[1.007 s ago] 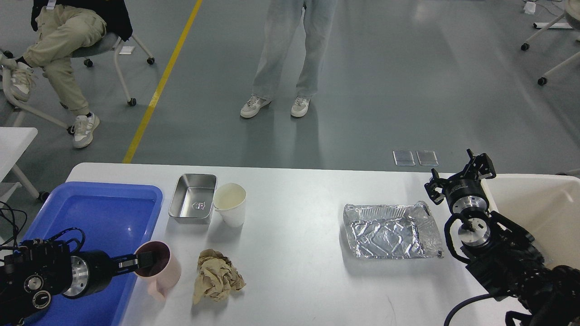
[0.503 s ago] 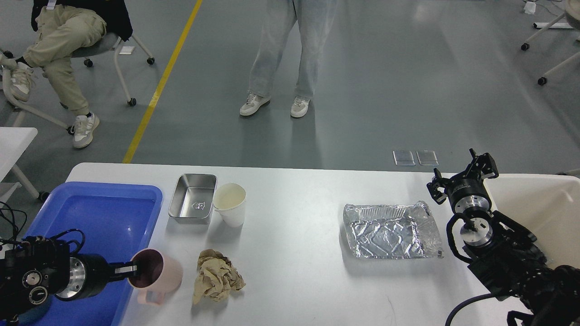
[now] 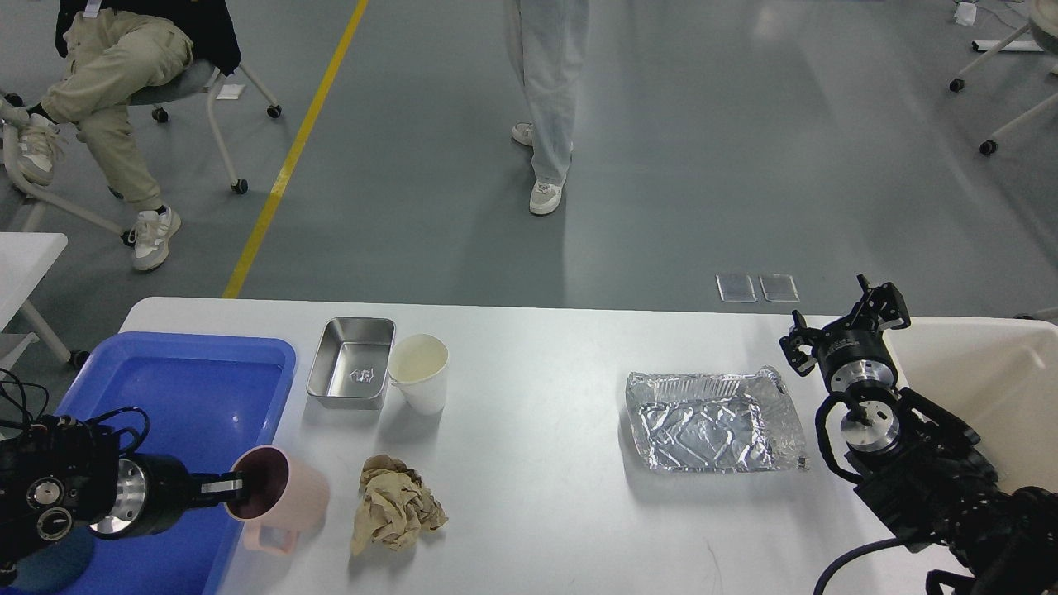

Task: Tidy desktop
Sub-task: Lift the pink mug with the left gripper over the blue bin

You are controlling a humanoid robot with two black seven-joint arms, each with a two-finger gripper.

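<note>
Nearest, at the left, the left claw (image 3: 234, 486) gripped the rim of a pink mug (image 3: 279, 498) tilted at the blue tray's (image 3: 198, 388) right edge. Beside it on the white counter (image 3: 537, 479) lay crumpled brown paper (image 3: 395, 505). Farther right sat an empty foil tray (image 3: 714, 421); farther left, an empty steel pan (image 3: 352, 373) touching a white paper cup (image 3: 420, 372). The right claw (image 3: 843, 329) stood open beside the cream bin (image 3: 984, 388). No writing was readable.

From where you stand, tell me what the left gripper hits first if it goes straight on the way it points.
The left gripper points right and already grips the pink mug by its rim. Beyond the mug, the crumpled brown paper comes first, though depth is uncertain.
</note>
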